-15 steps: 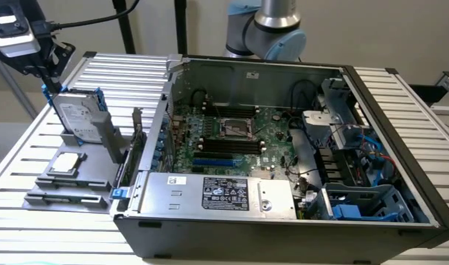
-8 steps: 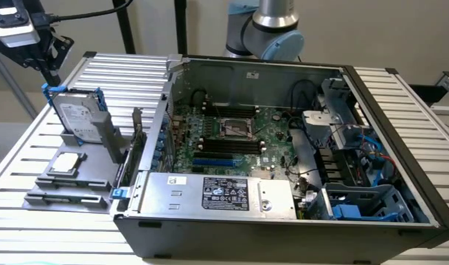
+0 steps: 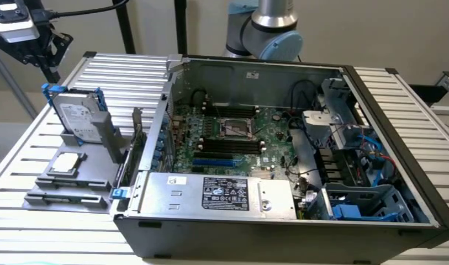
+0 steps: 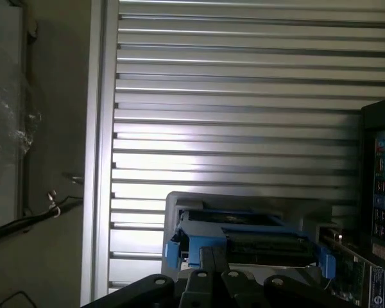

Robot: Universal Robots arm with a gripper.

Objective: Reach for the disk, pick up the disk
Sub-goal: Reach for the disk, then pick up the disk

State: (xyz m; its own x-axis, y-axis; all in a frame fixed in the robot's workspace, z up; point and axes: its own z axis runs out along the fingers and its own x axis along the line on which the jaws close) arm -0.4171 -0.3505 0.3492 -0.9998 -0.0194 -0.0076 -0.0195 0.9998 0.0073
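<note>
One disk (image 4: 244,234) below closed jaws.

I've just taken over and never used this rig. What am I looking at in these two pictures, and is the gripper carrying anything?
The exterior view looks down on a slatted metal table with an opened computer case on it. The grey jointed column behind the case is the robot arm.

At the exterior view's left, a grey holder carries the disk, standing upright in its blue rails, and a small square processor chip lying flat.

The wrist view comes from the camera on the arm, looking past the gripper at the disk close in front of it. The gripper is shut and holds nothing; the disk sits in its holder.
</note>
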